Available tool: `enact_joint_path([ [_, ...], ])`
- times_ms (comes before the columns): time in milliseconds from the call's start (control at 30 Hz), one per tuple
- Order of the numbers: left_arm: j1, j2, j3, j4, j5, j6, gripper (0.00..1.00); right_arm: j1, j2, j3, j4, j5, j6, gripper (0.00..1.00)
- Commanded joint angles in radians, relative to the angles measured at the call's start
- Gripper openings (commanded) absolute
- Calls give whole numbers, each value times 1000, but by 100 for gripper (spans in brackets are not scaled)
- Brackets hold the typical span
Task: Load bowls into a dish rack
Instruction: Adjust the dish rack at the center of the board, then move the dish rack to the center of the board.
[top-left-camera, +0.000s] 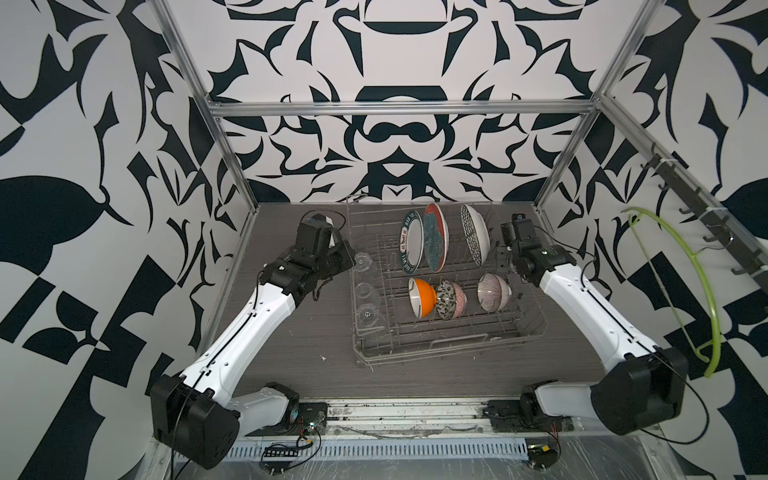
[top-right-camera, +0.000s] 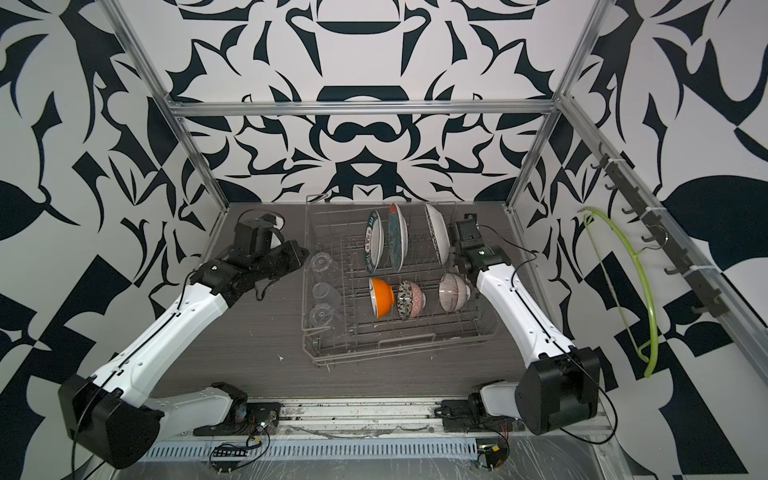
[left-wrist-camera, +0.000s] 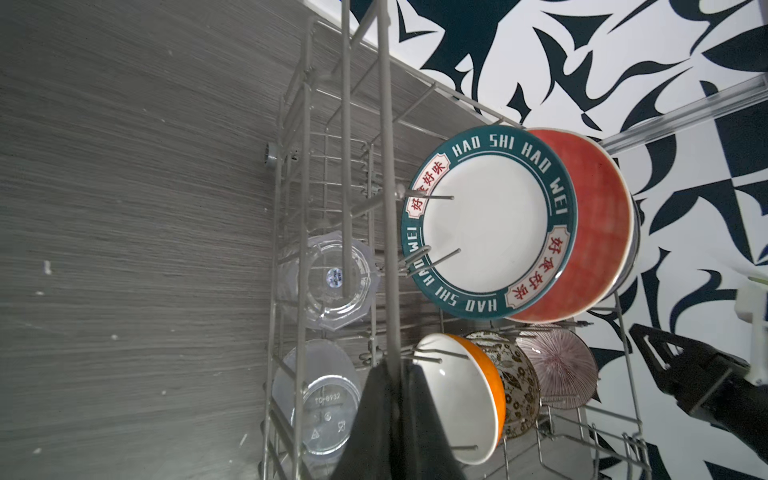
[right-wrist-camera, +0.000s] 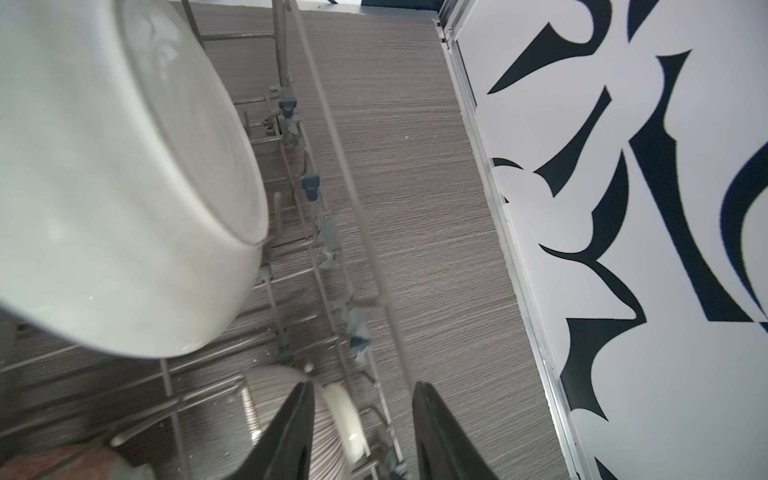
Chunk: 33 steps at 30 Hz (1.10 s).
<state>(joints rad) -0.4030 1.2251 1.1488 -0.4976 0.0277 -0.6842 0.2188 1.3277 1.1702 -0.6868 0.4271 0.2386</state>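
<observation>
- The left gripper (left-wrist-camera: 395, 370) sits at the bottom centre of its wrist view with its jaws pressed together; a thick rim wire of the dish rack (left-wrist-camera: 388, 166) runs straight down into the slit between them, and I cannot tell whether it is pinched
- Just right of those jaws in that view stands the orange bowl (left-wrist-camera: 478, 399), on edge with its white inside showing; it is close to the fingers but not between them
- The right gripper (right-wrist-camera: 363, 415) is at the bottom of its wrist view with its jaws partly apart and gripping nothing
- The pale foot ring of the striped bowl (right-wrist-camera: 257, 407) lies in the gap beside the left-hand finger, and a rack side wire crosses the same gap
- In both top views the three bowls stand on edge in the rack's near row: orange bowl (top-left-camera: 424, 297) on the left, floral bowl (top-left-camera: 445, 300) touching it, and striped bowl (top-left-camera: 493, 292) apart to the right, next to the right arm's wrist
- The far row holds a green-rimmed plate (left-wrist-camera: 486, 224), a red plate (left-wrist-camera: 598, 232) and a large white bowl (right-wrist-camera: 124, 166)
- Clear glasses (top-left-camera: 365, 291) stand along the rack's left side
- The rack rests on the grey table (top-left-camera: 291, 353), between the two arms
</observation>
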Motion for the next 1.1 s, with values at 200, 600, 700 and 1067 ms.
enact_joint_path([
  [200,112,113,148,-33,1,165,0,-6,28,16,39,-69,7,39],
  [600,180,179,167,-18,69,173,0,-7,87,9,43,-44,17,33],
  [700,192,166,144,-8,76,172,0,-8,101,8,65,-19,13,29],
  [1067,227,178,137,-10,89,176,0,-18,222,80,86,-76,-4,0],
])
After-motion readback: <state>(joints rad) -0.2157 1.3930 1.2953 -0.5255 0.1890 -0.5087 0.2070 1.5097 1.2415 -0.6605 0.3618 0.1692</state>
